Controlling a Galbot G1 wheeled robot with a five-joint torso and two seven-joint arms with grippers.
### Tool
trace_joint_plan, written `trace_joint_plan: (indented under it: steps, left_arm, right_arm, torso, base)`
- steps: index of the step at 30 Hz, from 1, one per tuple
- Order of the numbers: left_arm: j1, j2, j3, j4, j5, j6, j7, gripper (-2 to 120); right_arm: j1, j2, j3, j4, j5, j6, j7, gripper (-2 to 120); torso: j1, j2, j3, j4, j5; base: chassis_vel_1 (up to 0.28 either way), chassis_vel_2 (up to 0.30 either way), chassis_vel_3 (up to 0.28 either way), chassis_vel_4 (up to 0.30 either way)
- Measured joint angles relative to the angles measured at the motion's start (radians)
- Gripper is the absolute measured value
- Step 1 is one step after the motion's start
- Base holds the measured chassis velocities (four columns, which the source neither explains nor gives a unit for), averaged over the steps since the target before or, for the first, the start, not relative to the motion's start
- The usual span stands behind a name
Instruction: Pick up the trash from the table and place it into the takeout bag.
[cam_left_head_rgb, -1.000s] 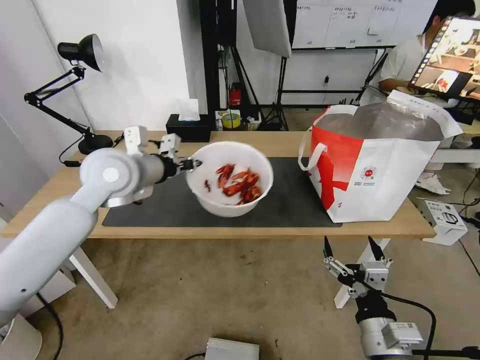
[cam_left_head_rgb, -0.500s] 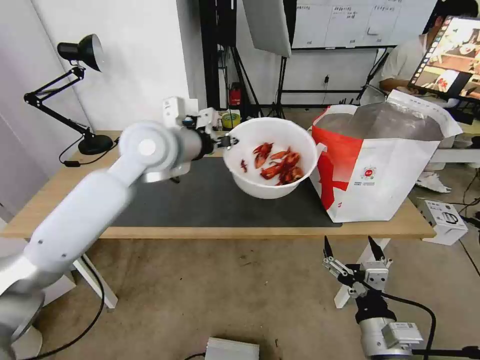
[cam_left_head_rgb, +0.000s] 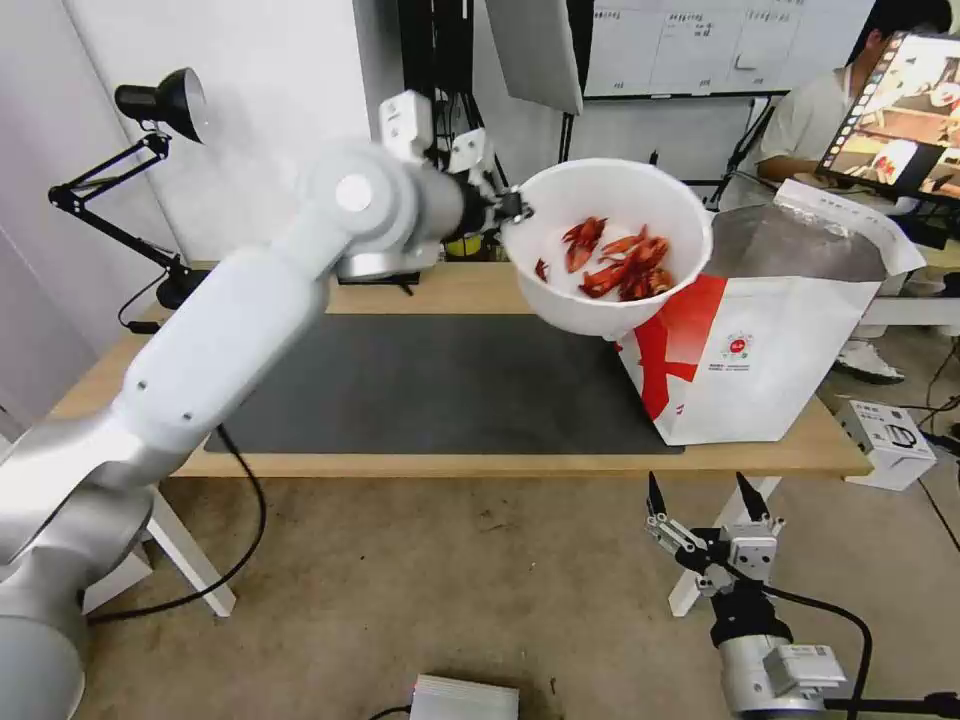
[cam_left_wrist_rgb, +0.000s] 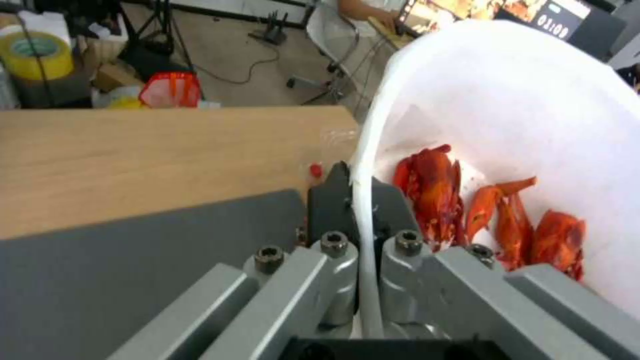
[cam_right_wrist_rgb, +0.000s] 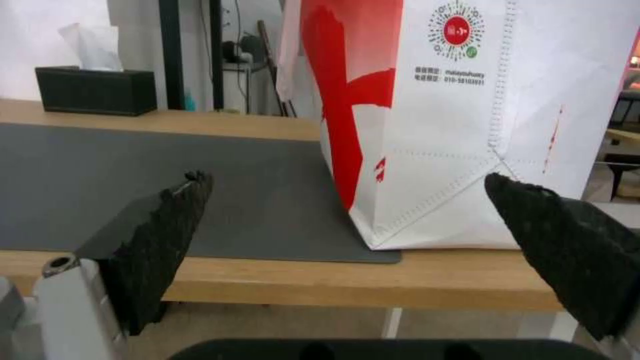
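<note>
Spillage is the risk — the left gripper (cam_left_head_rgb: 515, 207), clenched on one rim edge, holds the white round bowl of red crayfish shells (cam_left_head_rgb: 608, 245) tilted in the air beside the red-and-white foil-lined takeout bag (cam_left_head_rgb: 770, 330); more tilt could drop shells onto the light-wood table (cam_left_head_rgb: 470, 290) — the right gripper (cam_left_head_rgb: 707, 495) hangs low, spread

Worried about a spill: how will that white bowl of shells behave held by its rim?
The bowl looks thin-walled and light, pinched at one rim spot by the left tool, so it may flex. Already tilted, it could let the loose shells slide.
</note>
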Motion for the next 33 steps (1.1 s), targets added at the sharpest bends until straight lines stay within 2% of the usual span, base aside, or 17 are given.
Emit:
trace_joint_plan:
  steps: [2, 3, 6, 7, 11, 13, 15, 16, 18, 19, 21, 22, 24, 26, 28, 33]
  left_arm:
    - [-0.037, -0.053, 0.008, 0.055, 0.003, -0.006, -0.011, 0]
    - [-0.037, -0.053, 0.008, 0.055, 0.003, -0.006, -0.011, 0]
    - [-0.078, -0.142, 0.020, 0.140, 0.018, -0.019, -0.028, 0]
    - [-0.078, -0.142, 0.020, 0.140, 0.018, -0.019, -0.028, 0]
    - [-0.106, -0.269, 0.027, 0.248, 0.045, -0.037, -0.071, 0]
    - [-0.109, -0.288, 0.029, 0.263, 0.049, -0.042, -0.079, 0]
    - [-0.117, -0.361, 0.030, 0.317, 0.063, -0.059, -0.118, 0]
    - [-0.117, -0.361, 0.030, 0.317, 0.063, -0.059, -0.118, 0]
    - [-0.134, -0.406, 0.038, 0.359, 0.080, -0.086, -0.148, 0]
    - [-0.134, -0.406, 0.038, 0.359, 0.080, -0.086, -0.148, 0]
    - [-0.157, -0.415, 0.072, 0.388, 0.089, -0.141, -0.174, 0]
    - [-0.157, -0.415, 0.072, 0.388, 0.089, -0.141, -0.174, 0]
    - [-0.168, -0.415, 0.100, 0.398, 0.089, -0.186, -0.194, 0]
    - [-0.169, -0.415, 0.108, 0.399, 0.087, -0.199, -0.202, 0]
    - [-0.173, -0.415, 0.139, 0.401, 0.081, -0.248, -0.234, 0]
    - [-0.174, -0.414, 0.194, 0.393, 0.079, -0.293, -0.258, 0]
  right_arm:
    - [0.000, 0.000, 0.000, 0.000, 0.000, 0.000, 0.000, 100]
    - [0.000, 0.000, 0.000, 0.000, 0.000, 0.000, 0.000, 100]
    - [0.000, 0.000, 0.000, 0.000, 0.000, 0.000, 0.000, 100]
    - [0.000, 0.000, 0.000, 0.000, 0.000, 0.000, 0.000, 100]
    - [0.000, 0.000, 0.000, 0.000, 0.000, 0.000, 0.000, 100]
    - [0.000, 0.000, 0.000, 0.000, 0.000, 0.000, 0.000, 100]
    - [0.000, 0.000, 0.000, 0.000, 0.000, 0.000, 0.000, 100]
    - [0.000, 0.000, 0.000, 0.000, 0.000, 0.000, 0.000, 100]
    - [0.000, 0.000, 0.000, 0.000, 0.000, 0.000, 0.000, 100]
    - [0.000, 0.000, 0.000, 0.000, 0.000, 0.000, 0.000, 100]
    - [0.000, 0.000, 0.000, 0.000, 0.000, 0.000, 0.000, 100]
    - [0.000, 0.000, 0.000, 0.000, 0.000, 0.000, 0.000, 100]
    - [0.000, 0.000, 0.000, 0.000, 0.000, 0.000, 0.000, 100]
    - [0.000, 0.000, 0.000, 0.000, 0.000, 0.000, 0.000, 100]
    - [0.000, 0.000, 0.000, 0.000, 0.000, 0.000, 0.000, 100]
    - [0.000, 0.000, 0.000, 0.000, 0.000, 0.000, 0.000, 100]
  torso:
    - [0.000, 0.000, 0.000, 0.0000, 0.0001]
    - [0.000, 0.000, 0.000, 0.0000, 0.0001]
    - [0.000, 0.000, 0.000, -0.0003, 0.0003]
    - [0.000, 0.000, 0.000, -0.0003, 0.0003]
    - [0.000, 0.000, 0.000, -0.0002, 0.0002]
    - [0.000, 0.000, 0.000, -0.0002, 0.0002]
    - [0.000, 0.000, 0.000, -0.0003, 0.0003]
    - [0.000, 0.000, 0.000, -0.0003, 0.0003]
    - [0.000, 0.000, 0.000, -0.0007, 0.0003]
    - [0.000, 0.000, 0.000, -0.0007, 0.0003]
    - [0.000, 0.000, 0.000, -0.0002, 0.0001]
    - [0.000, 0.000, 0.000, -0.0002, 0.0001]
    - [0.000, 0.000, 0.000, 0.0003, -0.0002]
    - [0.000, 0.000, 0.000, 0.0003, -0.0003]
    - [0.000, 0.000, 0.000, 0.0000, -0.0001]
    - [0.000, 0.000, 0.000, 0.0000, -0.0002]
  base:
    - [0.000, 0.000, 0.000, 0.000]
    - [0.000, 0.000, 0.000, 0.000]
    - [0.000, 0.000, 0.000, 0.000]
    - [0.000, 0.000, 0.000, 0.000]
    - [0.000, 0.000, 0.000, 0.000]
    - [0.000, 0.000, 0.000, 0.000]
    - [0.000, 0.000, 0.000, 0.000]
    - [0.000, 0.000, 0.000, 0.000]
    - [0.000, 0.000, 0.000, 0.000]
    - [0.000, 0.000, 0.000, 0.000]
    - [0.000, 0.000, 0.000, 0.000]
    - [0.000, 0.000, 0.000, 0.000]
    - [0.000, 0.000, 0.000, 0.000]
    - [0.000, 0.000, 0.000, 0.000]
    - [0.000, 0.000, 0.000, 0.000]
    - [0.000, 0.000, 0.000, 0.000]
